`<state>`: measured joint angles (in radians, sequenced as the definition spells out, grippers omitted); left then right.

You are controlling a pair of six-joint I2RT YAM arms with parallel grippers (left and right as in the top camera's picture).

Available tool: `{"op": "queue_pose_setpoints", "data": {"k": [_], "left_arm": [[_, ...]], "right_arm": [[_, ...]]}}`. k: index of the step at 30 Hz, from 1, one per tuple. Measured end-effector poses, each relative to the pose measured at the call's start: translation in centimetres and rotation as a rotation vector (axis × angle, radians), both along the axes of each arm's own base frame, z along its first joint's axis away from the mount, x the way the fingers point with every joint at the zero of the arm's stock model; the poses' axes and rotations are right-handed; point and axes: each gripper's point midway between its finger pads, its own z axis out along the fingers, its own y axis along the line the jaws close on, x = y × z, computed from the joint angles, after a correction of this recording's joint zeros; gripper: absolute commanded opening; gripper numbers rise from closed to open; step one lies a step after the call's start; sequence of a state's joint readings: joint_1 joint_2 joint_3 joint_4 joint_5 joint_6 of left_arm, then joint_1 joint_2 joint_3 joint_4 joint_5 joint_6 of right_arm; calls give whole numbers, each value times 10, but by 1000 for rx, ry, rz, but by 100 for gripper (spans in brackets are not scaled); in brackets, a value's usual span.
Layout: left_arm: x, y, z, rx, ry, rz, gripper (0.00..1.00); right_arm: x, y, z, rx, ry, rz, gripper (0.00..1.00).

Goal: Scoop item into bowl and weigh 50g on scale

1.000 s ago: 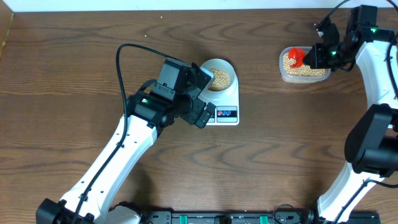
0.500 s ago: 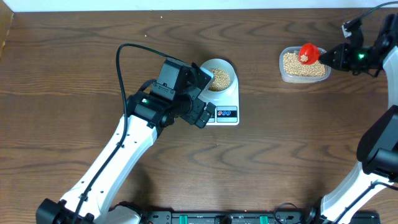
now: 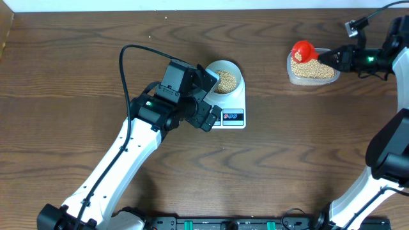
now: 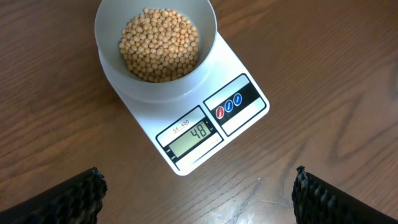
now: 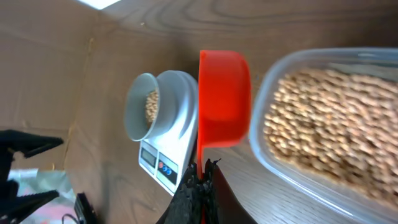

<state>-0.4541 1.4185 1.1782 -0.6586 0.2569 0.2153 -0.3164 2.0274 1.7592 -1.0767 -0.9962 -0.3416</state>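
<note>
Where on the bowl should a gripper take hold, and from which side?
Probably pinch the rim of the bowl from above, one finger inside, one outside: it stands upright and open, and the beans lie low, leaving the upper wall bare.

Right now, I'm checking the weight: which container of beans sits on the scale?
The small pale bowl, resting on the white scale; the clear tub stands apart on the table, by the red scoop.

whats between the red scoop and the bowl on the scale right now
Only bare wooden table. In the overhead view, the stretch from the red scoop to the bowl on the scale holds no other object.
</note>
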Motion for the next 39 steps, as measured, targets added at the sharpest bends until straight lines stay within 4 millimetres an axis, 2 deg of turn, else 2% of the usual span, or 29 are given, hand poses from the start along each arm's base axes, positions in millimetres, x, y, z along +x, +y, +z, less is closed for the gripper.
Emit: {"op": "queue_pose_setpoints", "data": {"k": [4, 9, 17, 22, 26, 39], "left_arm": [[0, 0, 0, 0, 0, 0, 98], [0, 0, 0, 0, 0, 0, 98], [0, 0, 0, 0, 0, 0, 98], [0, 0, 0, 0, 0, 0, 98], [0, 0, 0, 0, 0, 0, 98], [0, 0, 0, 0, 0, 0, 98]], "right_arm": [[-2, 25, 10, 1, -42, 68, 1], [-7, 71, 15, -9, -88, 190, 1], [-13, 141, 1, -134, -144, 355, 1], [-14, 168, -6, -215, -185, 414, 1], [-15, 187, -14, -300, -215, 450, 1], [-16, 214, -30, -501, -266, 488, 1]]}}
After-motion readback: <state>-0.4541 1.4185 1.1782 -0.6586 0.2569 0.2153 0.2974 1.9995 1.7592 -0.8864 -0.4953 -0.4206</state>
